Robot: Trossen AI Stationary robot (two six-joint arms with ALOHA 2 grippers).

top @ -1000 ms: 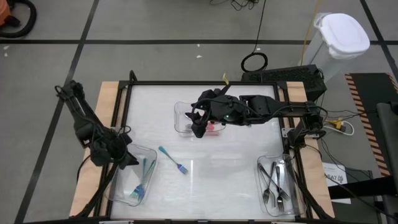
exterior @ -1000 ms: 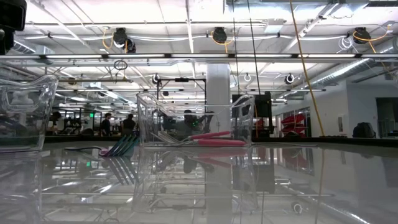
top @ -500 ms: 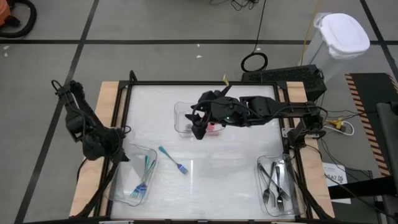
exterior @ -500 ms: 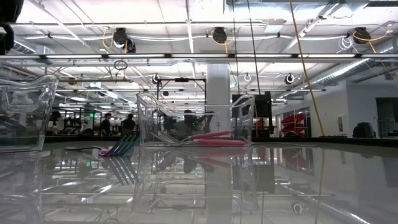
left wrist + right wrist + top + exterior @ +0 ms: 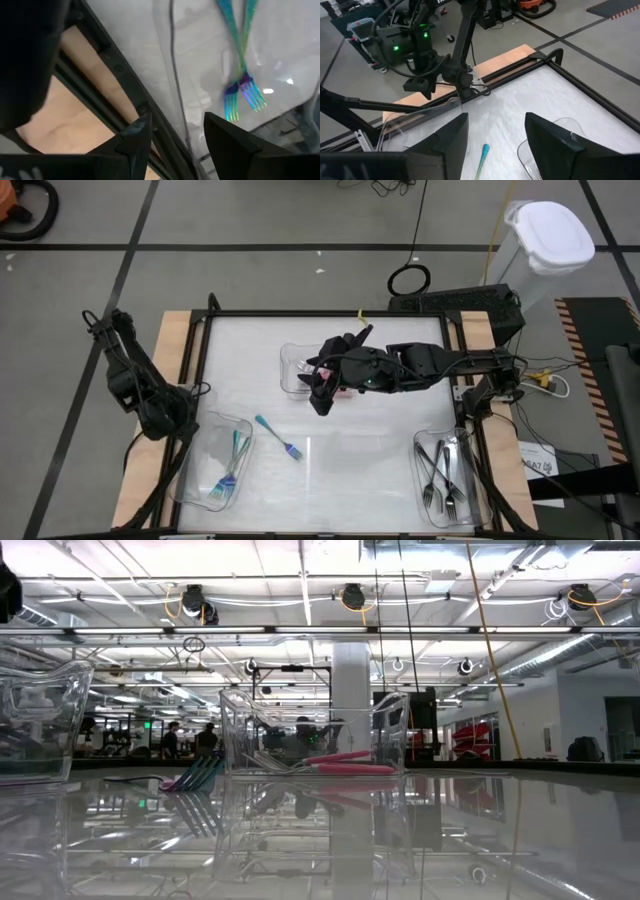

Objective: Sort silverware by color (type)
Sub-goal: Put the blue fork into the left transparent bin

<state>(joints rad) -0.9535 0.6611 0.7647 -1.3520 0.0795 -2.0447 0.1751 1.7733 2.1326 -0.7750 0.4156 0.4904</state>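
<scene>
Two teal forks [image 5: 240,85] lie in the clear tray [image 5: 215,465] at the near left. A third teal fork [image 5: 278,437] lies flat on the table beside it. Pink utensils [image 5: 345,387] rest in the clear far tray [image 5: 296,370], and dark metal forks [image 5: 445,475] in the near-right tray [image 5: 430,450]. My left gripper [image 5: 175,145] is open and points down over the table's left frame, beside the left tray. My right gripper [image 5: 495,150] is open and hangs high over the far tray's near side [image 5: 322,400], with nothing between its fingers.
A black frame [image 5: 200,370] rims the white tabletop, with wooden strips [image 5: 170,340] outside it. In the low view the far tray [image 5: 310,730] with pink utensils [image 5: 345,762] stands mid-table and teal forks [image 5: 195,775] lie to its left. Bare tabletop [image 5: 360,450] lies between the trays.
My left gripper has drawn back from over the left tray toward the table's left edge, and tipped and rolled until it points more steeply down. Its fingers stay open. The forks in the tray lie as before.
</scene>
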